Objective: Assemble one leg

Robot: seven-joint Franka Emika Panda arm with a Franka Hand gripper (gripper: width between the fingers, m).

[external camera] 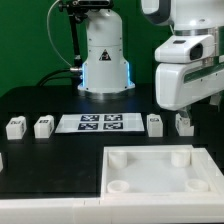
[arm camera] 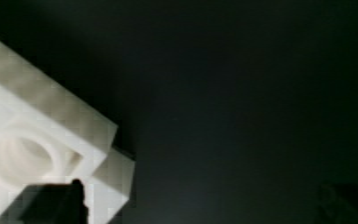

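Note:
Several white legs stand in a row on the black table: two at the exterior view's left (external camera: 15, 127) (external camera: 43, 126) and two at its right (external camera: 155, 124) (external camera: 185, 123). My gripper (external camera: 190, 106) hangs at the exterior view's right, in front of the rightmost leg. In the wrist view the gripper (arm camera: 202, 205) is open: its dark fingertips (arm camera: 51, 203) stand far apart, with only black table between them. No leg shows in the wrist view. A corner of the large white tray-like part (arm camera: 60, 115) with a round socket lies beside one fingertip.
The large white tray-like part (external camera: 150, 152) lies at the front. The marker board (external camera: 98, 123) lies between the two pairs of legs. The robot's base (external camera: 104, 55) stands at the back. A small white piece (external camera: 2, 160) shows at the exterior view's left edge.

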